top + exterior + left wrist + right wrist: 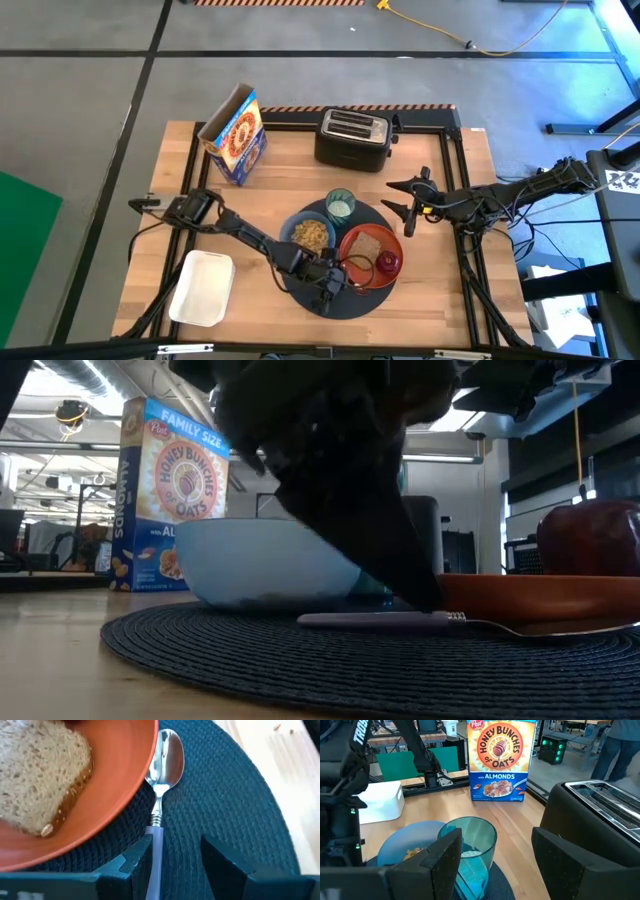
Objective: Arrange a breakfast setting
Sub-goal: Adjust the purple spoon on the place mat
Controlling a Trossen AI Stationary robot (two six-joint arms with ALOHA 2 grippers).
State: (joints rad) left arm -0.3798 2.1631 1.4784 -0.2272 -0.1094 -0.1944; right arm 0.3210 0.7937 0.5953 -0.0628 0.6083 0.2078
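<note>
**Two arms, one spoon left to settle**

Two arms work over a round mat (330,300) on a wooden table (180,200). On the mat sit a blue bowl (310,234) of cereal, a greenish glass (340,205), and an orange plate (362,268) holding toast (366,246) and an apple (388,262). The left gripper (176,854) is down at the mat's front edge, fingers spread either side of the spoon (161,785) handle, which touches one finger. The spoon lies flat just beside the plate, likely laid there as cutlery. The right gripper (495,855) waits open near the glass, facing a cereal box (501,760) and toaster (600,815). A white tub (203,288) sits apart, off the mat.
</note>
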